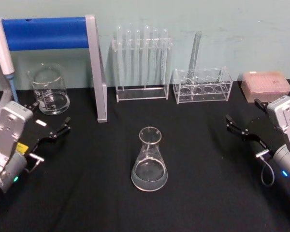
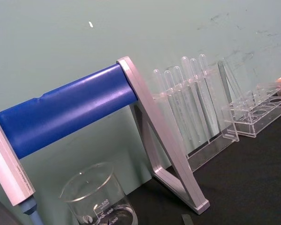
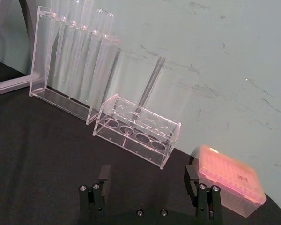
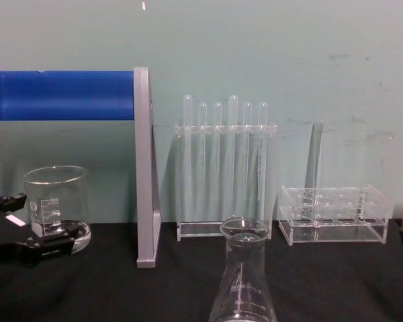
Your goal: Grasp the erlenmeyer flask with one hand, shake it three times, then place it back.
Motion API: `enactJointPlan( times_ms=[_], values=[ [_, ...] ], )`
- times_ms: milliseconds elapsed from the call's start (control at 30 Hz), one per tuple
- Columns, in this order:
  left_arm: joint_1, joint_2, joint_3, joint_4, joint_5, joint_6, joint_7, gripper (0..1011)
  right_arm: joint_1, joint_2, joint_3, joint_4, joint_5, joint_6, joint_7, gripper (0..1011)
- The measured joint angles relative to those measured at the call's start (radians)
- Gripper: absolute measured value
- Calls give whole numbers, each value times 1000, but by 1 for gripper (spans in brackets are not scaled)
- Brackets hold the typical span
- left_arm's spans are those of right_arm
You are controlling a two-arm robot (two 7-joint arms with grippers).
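**Mia:** Glass is what I look for first. Where is the erlenmeyer flask (image 1: pixel 149 159)?

**Tom:** It stands upright on the black table (image 1: pixel 203 193), in the middle and near the front. Its wide bottom is on the table and its thin neck points up. Nothing touches it.

**Mia:** What about the left gripper (image 1: pixel 51 113)?

**Tom:** It is at the left side of the table, well apart from the flask. Its two black fingers are spread apart and hold nothing. A glass beaker (image 1: pixel 49 89) stands just behind it.

**Mia:** And the right gripper (image 3: pixel 147 180)?

**Tom:** It is at the right side, also well apart from the flask. Its fingers are wide apart with nothing between them. A pink box (image 1: pixel 266 84) sits near it at the back.

**Mia:** What is behind the flask?

**Tom:** A tall clear rack (image 1: pixel 141 63) full of test tubes stands by the green wall. To its right is a low clear rack (image 1: pixel 203 86) with one tube leaning in it. To its left is a grey frame with a blue bar (image 1: pixel 48 31) on top.
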Motion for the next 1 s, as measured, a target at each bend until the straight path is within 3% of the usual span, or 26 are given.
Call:
enactJointPlan(
  times_ms=[600,733,1000],
  values=[
    [0,0,0,0,0,0,0,1001,0,-2,2,0,-2,0,2,1000],
    [0,0,0,0,0,0,0,1001,3,-3,13,4,2,-5,36,1000],
    [0,0,0,0,0,0,0,1001,-5,15,38,-27,92,-18,197,1000]
  ],
)
